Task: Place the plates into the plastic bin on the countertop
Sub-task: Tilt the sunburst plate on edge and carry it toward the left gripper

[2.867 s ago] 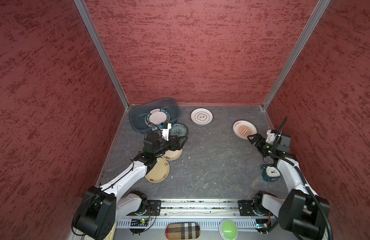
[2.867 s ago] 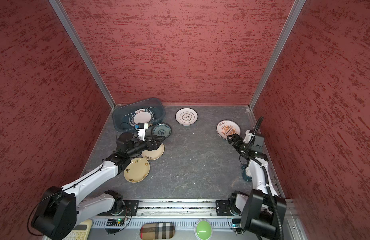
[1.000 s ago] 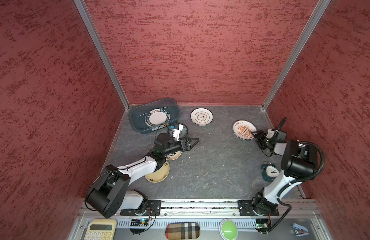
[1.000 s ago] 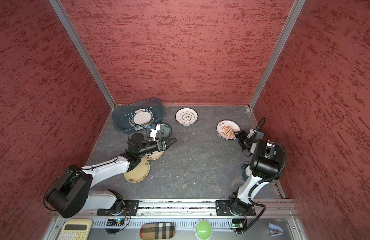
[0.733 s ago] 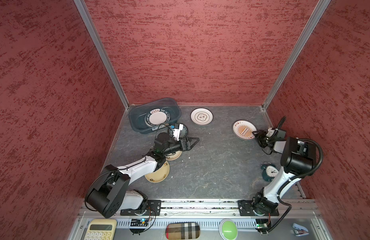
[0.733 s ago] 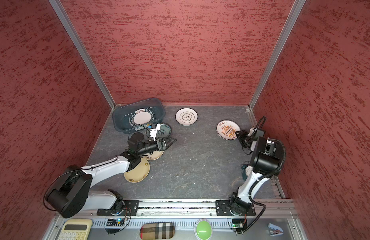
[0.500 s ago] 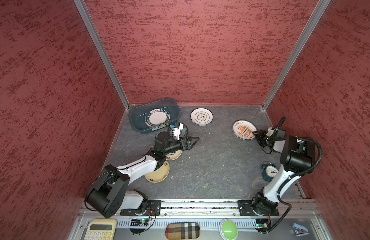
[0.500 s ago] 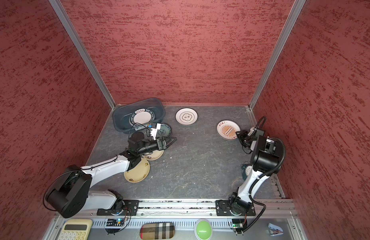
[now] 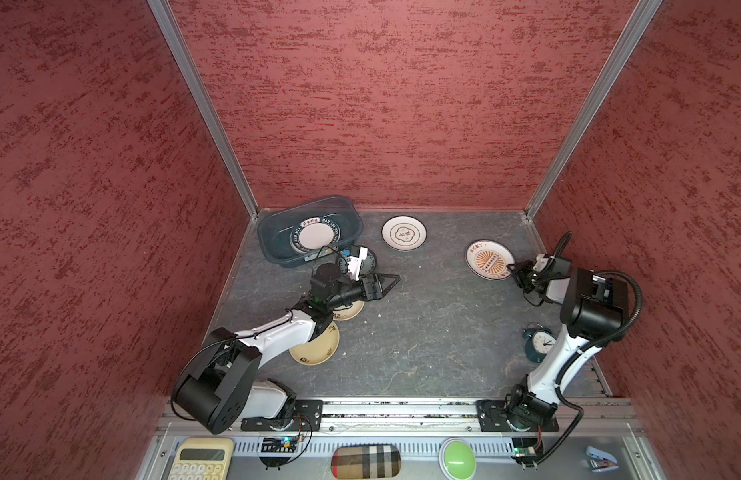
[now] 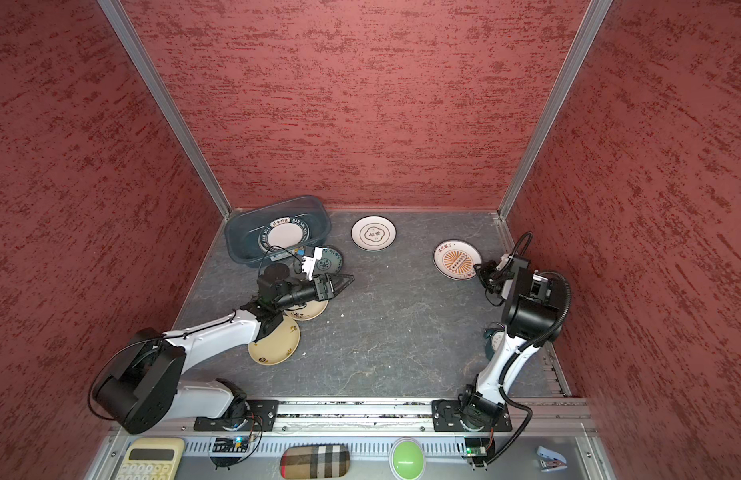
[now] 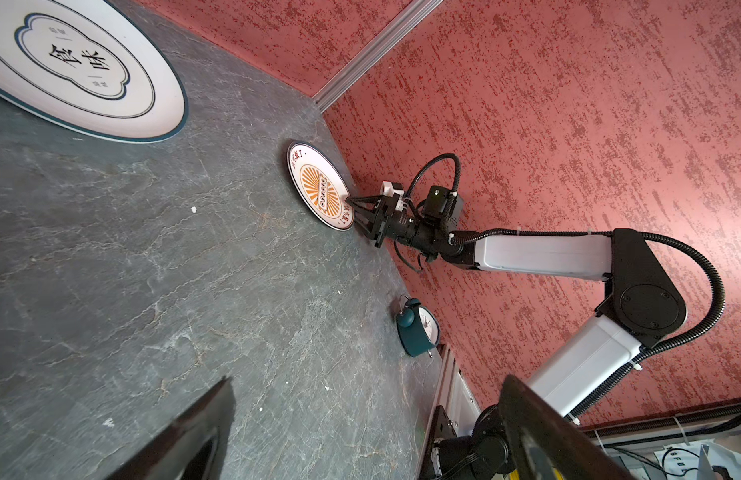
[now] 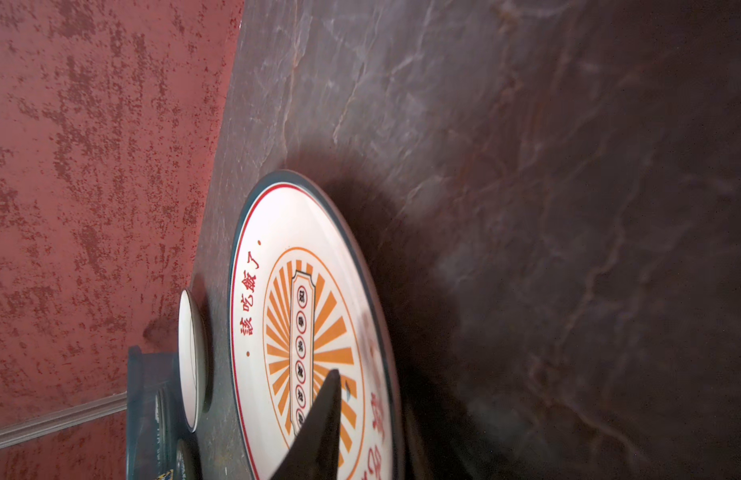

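Blue-grey plastic bin (image 9: 272,251) was found holding one teal-rimmed plate (image 9: 315,236). "食味" was read on a white plate (image 11: 82,62) left on the countertop (image 9: 435,324). The right gripper was closing around the orange sunburst plate's rim; the left gripper (image 9: 388,284) was spread wide, empty.

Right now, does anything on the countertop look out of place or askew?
Yes. A teal alarm clock sits near the right arm, unrelated to the plates. White specks litter the countertop, and the plastic bin sits skewed to the back wall.
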